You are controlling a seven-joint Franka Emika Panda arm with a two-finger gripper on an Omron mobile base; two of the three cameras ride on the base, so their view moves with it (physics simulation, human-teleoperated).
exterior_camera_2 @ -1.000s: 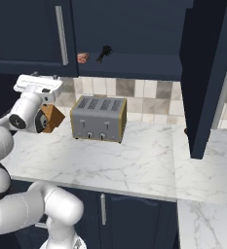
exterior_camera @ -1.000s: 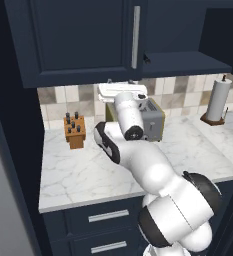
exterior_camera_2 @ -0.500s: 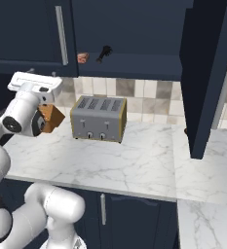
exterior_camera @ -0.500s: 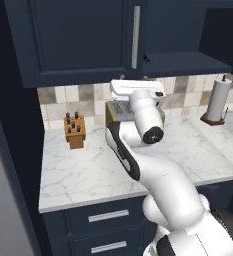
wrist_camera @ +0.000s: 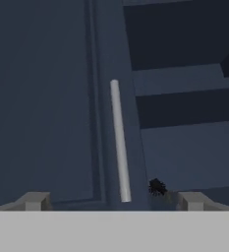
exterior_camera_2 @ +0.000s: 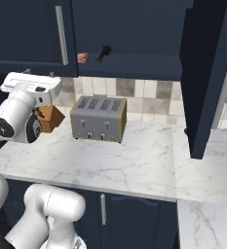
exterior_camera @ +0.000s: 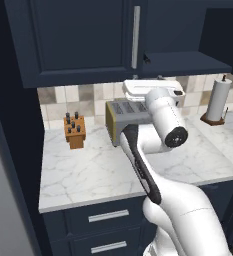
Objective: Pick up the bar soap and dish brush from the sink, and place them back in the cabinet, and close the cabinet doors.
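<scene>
Gripper [wrist_camera: 113, 199] sat spread wide with nothing between the fingertips [wrist_camera: 35, 201], pointed up at the cabinet [exterior_camera_2: 134, 65]. Left door [exterior_camera: 78, 37] was closed, its silver handle [wrist_camera: 119, 142] running vertically just above the gripper at 12 o'clock. Right door [exterior_camera_2: 207, 73] stood swung open (edge-on in the right base view). Soap [exterior_camera_2: 83, 58] and brush [exterior_camera_2: 104, 53] both lay on the cabinet shelf, brush at 3 o'clock of the soap, slightly apart; the brush also showed as a dark tuft at 1 o'clock of the gripper. Toaster [exterior_camera_2: 98, 118] stood on the marble counter [exterior_camera_2: 134, 160] below the shelf, knife block [exterior_camera: 74, 131] at its 9 o'clock in the left base view, paper towel roll [exterior_camera: 217, 99] far right.
</scene>
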